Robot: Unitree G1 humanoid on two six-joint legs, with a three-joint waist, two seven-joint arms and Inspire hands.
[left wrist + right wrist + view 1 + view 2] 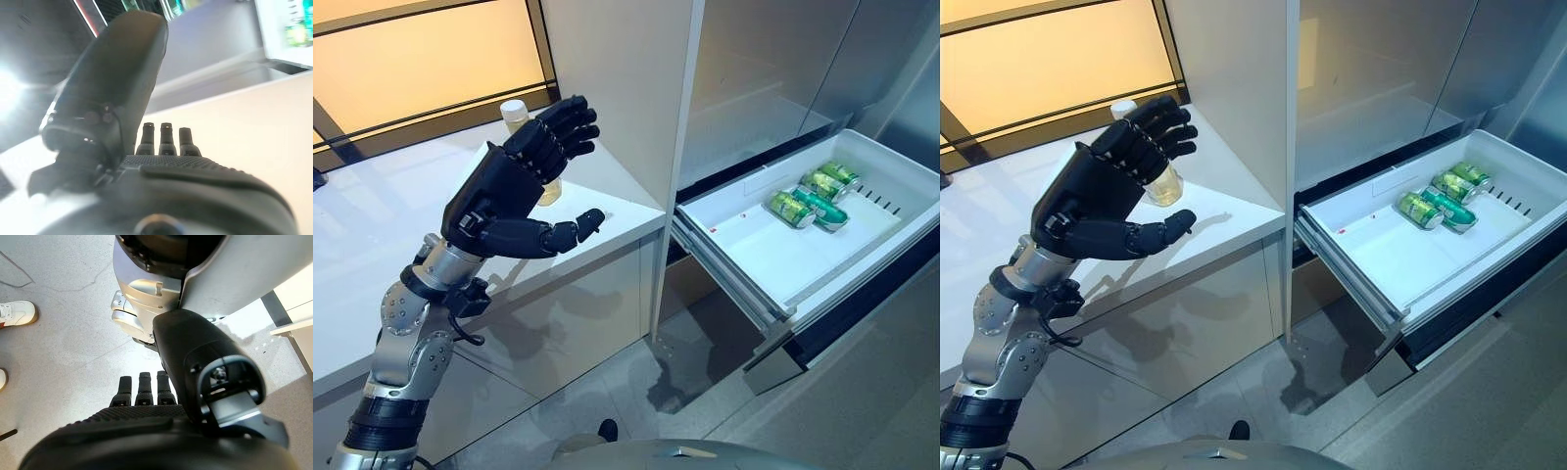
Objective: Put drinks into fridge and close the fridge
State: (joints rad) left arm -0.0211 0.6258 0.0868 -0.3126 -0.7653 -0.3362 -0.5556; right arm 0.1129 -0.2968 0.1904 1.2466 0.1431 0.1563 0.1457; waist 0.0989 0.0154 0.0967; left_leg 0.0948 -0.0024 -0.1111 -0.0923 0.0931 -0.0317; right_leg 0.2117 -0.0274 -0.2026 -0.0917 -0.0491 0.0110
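Note:
A drink bottle (514, 111) with a white cap and yellowish liquid stands on the white counter (372, 245), near its back right corner. My left hand (499, 191) is raised just in front of it, open, with fingers spread and the thumb out; it holds nothing. Its straight fingers also show in the left wrist view (166, 139). The fridge drawer (744, 284) is pulled open to the right, and green cans (815, 196) lie on their sides at its far end. My right hand (146, 431) hangs open over the floor.
A tall white cabinet panel (617, 88) stands between the counter and the fridge. The open drawer juts out over the grey floor. A person's white shoes (14, 313) are on the floor near my right hand.

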